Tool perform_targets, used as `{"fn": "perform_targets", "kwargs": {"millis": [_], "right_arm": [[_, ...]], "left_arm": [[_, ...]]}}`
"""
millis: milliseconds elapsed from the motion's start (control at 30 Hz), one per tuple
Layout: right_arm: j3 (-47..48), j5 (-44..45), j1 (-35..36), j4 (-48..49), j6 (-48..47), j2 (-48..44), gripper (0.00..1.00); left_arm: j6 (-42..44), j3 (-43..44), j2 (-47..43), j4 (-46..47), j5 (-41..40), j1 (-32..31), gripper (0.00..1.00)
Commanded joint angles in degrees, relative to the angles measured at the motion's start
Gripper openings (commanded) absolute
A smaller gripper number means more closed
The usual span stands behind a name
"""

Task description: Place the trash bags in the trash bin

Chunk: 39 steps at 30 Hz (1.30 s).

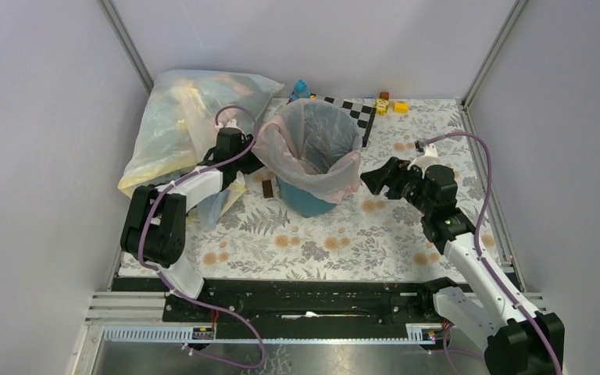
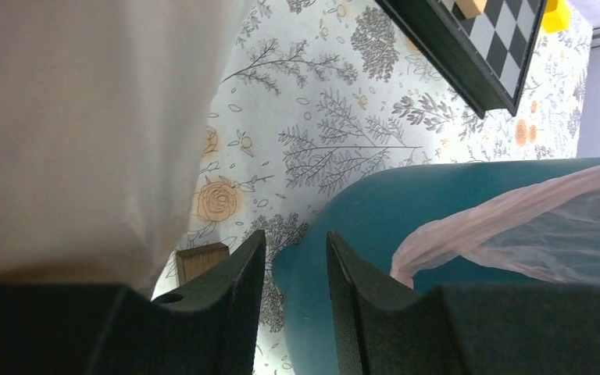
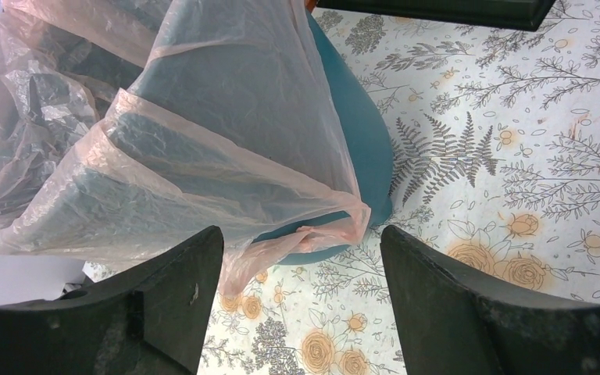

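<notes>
A round teal trash bin (image 1: 306,201) stands mid-bench (image 1: 359,242), nearer the far edge, with a thin pink trash bag (image 1: 324,176) draped over its rim. The left claw (image 2: 295,238) sits just beside the bin, jaws narrow and gripping nothing. The right claw (image 3: 301,230), jaws wide and empty, faces the bag's hanging edge.

The left arm (image 1: 199,183) and right arm (image 1: 476,269) have white links, black joint housings and external lilac cables (image 1: 153,211). The fingers (image 2: 230,312) are matte black.
</notes>
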Motion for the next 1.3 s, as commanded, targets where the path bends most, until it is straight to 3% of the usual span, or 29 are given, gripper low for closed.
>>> {"fn": "perform_targets", "kwargs": {"millis": [0, 100, 200, 300, 500, 667, 1133, 1267], "right_arm": [[0.32, 1.06, -0.2, -0.06, -1.46, -1.06, 0.81], [0.53, 0.97, -0.16, -0.06, -1.33, -0.95, 0.81], [0.51, 1.11, -0.13, -0.06, -1.57, -0.94, 0.81], [0.53, 1.23, -0.15, 0.01, -1.68, -0.74, 0.81], [1.16, 0.45, -0.15, 0.38, -1.48, 0.54, 0.81], [1.28, 0.08, -0.13, 0.1, -1.63, 0.93, 0.81], [1.09, -0.56, -0.14, -1.02, -2.29, 0.78, 0.82], [1.36, -1.51, -0.13, -1.11, -2.29, 2.38, 0.81]], "left_arm": [[-0.42, -0.88, -1.38, 4.9, 0.83, 0.11, 0.36], [-0.51, -2.03, -4.1, 3.52, -2.13, 1.2, 0.35], [-1.22, -1.56, -5.83, -1.44, -4.37, 4.11, 0.26], [-2.43, -3.57, -8.44, 0.39, -2.24, 7.14, 0.25], [-6.12, -1.97, -8.42, 7.29, 13.74, 9.13, 0.45], [-8.58, -1.55, -5.98, 9.58, 19.98, 8.99, 0.54], [-12.02, 0.23, 3.91, 15.92, 28.52, 6.44, 0.43], [-9.32, 1.7, 5.82, 12.64, 26.58, 5.69, 0.26]]}}
